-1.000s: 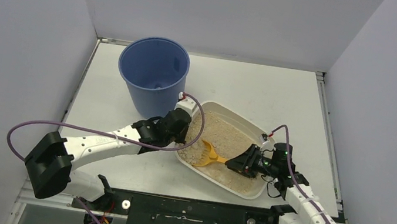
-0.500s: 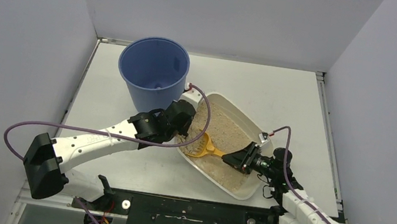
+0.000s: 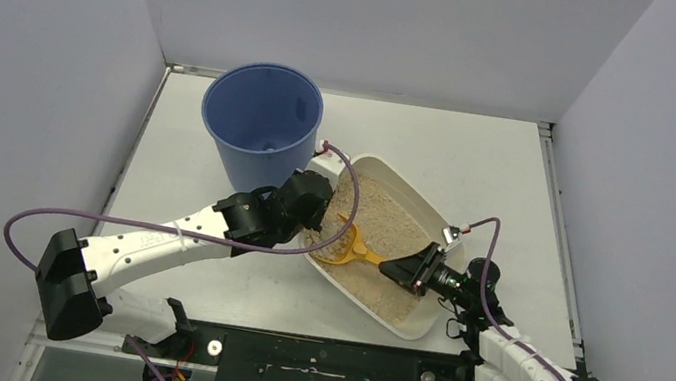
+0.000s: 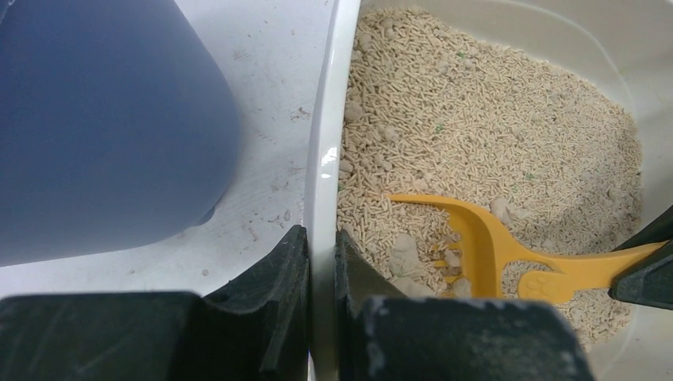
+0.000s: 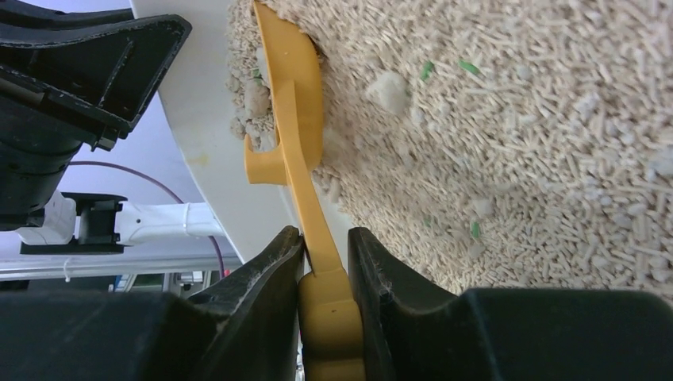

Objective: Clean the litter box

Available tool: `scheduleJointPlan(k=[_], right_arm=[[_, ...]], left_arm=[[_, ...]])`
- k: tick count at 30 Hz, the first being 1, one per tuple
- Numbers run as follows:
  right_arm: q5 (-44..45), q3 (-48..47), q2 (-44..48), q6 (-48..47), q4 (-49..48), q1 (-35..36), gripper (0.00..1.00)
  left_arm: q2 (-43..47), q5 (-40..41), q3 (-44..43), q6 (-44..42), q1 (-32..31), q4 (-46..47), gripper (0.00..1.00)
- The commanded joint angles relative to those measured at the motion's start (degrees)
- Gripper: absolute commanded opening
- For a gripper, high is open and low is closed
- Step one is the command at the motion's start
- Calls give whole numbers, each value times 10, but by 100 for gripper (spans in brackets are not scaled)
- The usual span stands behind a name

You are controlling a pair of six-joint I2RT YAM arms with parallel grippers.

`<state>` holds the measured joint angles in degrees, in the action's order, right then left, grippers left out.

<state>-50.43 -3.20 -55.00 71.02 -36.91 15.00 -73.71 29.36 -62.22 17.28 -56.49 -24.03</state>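
- Where the shallow white plastic litter box [image 3: 404, 182] tilts with its left end held off the tabletop [image 3: 479, 166], just beside the tall blue round bucket [image 3: 262, 119], pale clumps [image 4: 401, 252] dot its tan pellets [image 4: 492, 135].
- The left hand [image 4: 321, 238] pinches the box's near-bucket rim, jaws narrow.
- The right hand [image 5: 325, 238] clamps the handle of the small yellow slotted scoop [image 4: 472, 238], its blade dug under clumps.
- This looks like the scooping step; next, the load needs lifting level, sifting, and carrying to the bucket.

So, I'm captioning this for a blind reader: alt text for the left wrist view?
The left hand grips the litter box by its rim. Inside, a yellow scoop rests in tan litter; a blue bucket stands just outside.
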Motion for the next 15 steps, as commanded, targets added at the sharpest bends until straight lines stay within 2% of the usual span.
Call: scheduleJointPlan(k=[1, 2, 3, 4, 5, 7, 8, 9, 10, 11, 13, 15], right_arm=[[93, -21, 9, -66, 119, -20, 0], [108, -22, 15, -84, 159, -36, 0], [96, 4, 18, -54, 100, -43, 0], [84, 25, 12, -3, -3, -35, 0], [72, 24, 1, 11, -32, -24, 0], [70, -11, -15, -64, 90, -40, 0], [69, 5, -18, -60, 82, -58, 0], [54, 35, -27, 12, -25, -66, 0], [41, 52, -40, 41, -113, -58, 0], [17, 40, -53, 25, -121, -52, 0], [22, 14, -65, -21, -21, -76, 0], [24, 57, -82, 51, -167, -73, 0]], left_arm=[[42, -55, -65, 26, -35, 153, 0], [42, -54, -65, 27, -35, 154, 0], [42, -55, -62, 28, -35, 157, 0], [41, -56, -61, 28, -35, 160, 0], [38, -56, -62, 28, -35, 160, 0], [34, -56, -66, 29, -35, 157, 0], [33, -57, -64, 30, -35, 159, 0], [33, -57, -62, 30, -35, 163, 0], [32, -56, -60, 30, -35, 165, 0], [30, -54, -61, 30, -35, 163, 0], [28, -53, -64, 31, -35, 160, 0], [26, -50, -60, 30, -35, 165, 0]])
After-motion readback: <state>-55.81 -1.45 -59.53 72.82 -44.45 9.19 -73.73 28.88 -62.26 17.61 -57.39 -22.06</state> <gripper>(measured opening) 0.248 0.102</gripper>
